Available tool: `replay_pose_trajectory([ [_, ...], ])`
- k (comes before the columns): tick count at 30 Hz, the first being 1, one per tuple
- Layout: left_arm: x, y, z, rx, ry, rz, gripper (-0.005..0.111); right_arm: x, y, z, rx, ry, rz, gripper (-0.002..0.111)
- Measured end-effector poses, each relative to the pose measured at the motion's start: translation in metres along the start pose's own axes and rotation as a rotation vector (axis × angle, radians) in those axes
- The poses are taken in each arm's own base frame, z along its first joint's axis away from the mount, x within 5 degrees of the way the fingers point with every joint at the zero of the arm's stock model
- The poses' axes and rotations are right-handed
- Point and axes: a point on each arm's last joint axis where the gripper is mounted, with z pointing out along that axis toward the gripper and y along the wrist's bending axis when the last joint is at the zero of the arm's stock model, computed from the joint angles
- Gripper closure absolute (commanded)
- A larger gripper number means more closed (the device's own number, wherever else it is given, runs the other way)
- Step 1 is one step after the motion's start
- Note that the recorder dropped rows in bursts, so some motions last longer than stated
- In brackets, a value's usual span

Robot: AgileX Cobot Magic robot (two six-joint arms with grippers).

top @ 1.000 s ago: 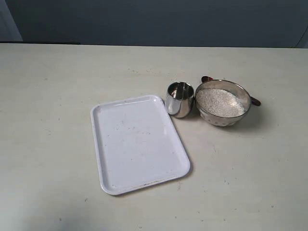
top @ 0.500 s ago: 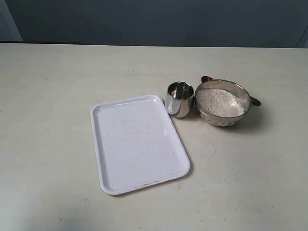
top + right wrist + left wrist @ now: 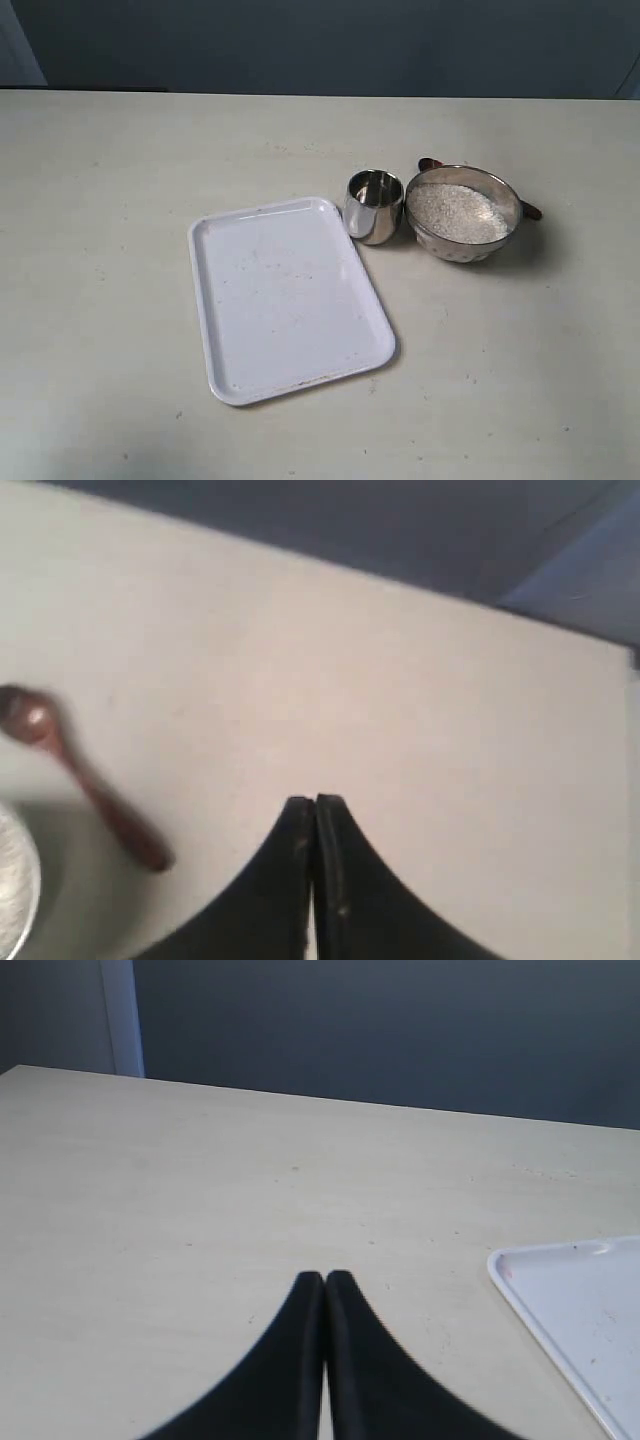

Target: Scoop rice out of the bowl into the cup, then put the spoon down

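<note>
The steel bowl [image 3: 463, 214] stands right of centre, filled with white rice [image 3: 457, 211]. Touching or nearly touching its left side is the small steel cup [image 3: 373, 206]. The reddish-brown wooden spoon [image 3: 428, 163] lies on the table behind the bowl, mostly hidden by it, with its handle end [image 3: 531, 211] poking out on the right. In the right wrist view the spoon [image 3: 85, 778] lies beside the bowl's rim [image 3: 25, 895]. My right gripper [image 3: 315, 802] is shut and empty. My left gripper [image 3: 324, 1278] is shut over bare table. Neither gripper shows in the exterior view.
A white rectangular tray [image 3: 284, 295] lies left of the cup, its corner [image 3: 575, 1300] also in the left wrist view. The beige table [image 3: 120, 180] runs back to a dark wall.
</note>
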Motion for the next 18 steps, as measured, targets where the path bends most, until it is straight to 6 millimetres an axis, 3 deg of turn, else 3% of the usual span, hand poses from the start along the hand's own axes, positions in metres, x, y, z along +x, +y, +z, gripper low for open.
replay_pose_trajectory([
  [5,0.000,0.000,0.000,0.000,0.000,0.000,0.106,0.010,0.007,0.058,-0.190,0.086,-0.035,0.067],
  [13,0.000,0.000,0.000,0.000,0.000,0.000,0.106,0.024,0.008,0.110,-0.286,0.140,-0.116,0.065],
  [18,0.000,0.000,0.000,0.000,0.000,0.000,0.106,0.031,0.025,0.144,-0.348,0.191,-0.189,0.056],
])
